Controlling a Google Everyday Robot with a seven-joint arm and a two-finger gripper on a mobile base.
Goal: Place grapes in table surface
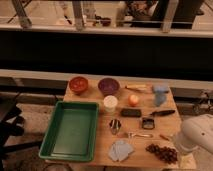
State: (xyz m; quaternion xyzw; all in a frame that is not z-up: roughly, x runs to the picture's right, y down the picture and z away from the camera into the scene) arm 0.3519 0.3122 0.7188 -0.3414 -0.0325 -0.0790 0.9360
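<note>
A bunch of dark purple grapes (pixel 162 153) lies on the wooden table (pixel 150 102) near its front right corner. My gripper (pixel 178 145) is at the end of the white arm (pixel 197 134), which comes in from the lower right. It sits just right of the grapes, close to them. The arm's white body hides most of the gripper, and I cannot see whether it touches the grapes.
A green tray (pixel 70 131) fills the table's left side. An orange bowl (pixel 78 84), a purple bowl (pixel 108 86), a white cup (pixel 110 103), an orange fruit (pixel 133 99), a blue object (pixel 160 93), black tools (pixel 131 112) and a grey cloth (pixel 121 149) also lie on the table.
</note>
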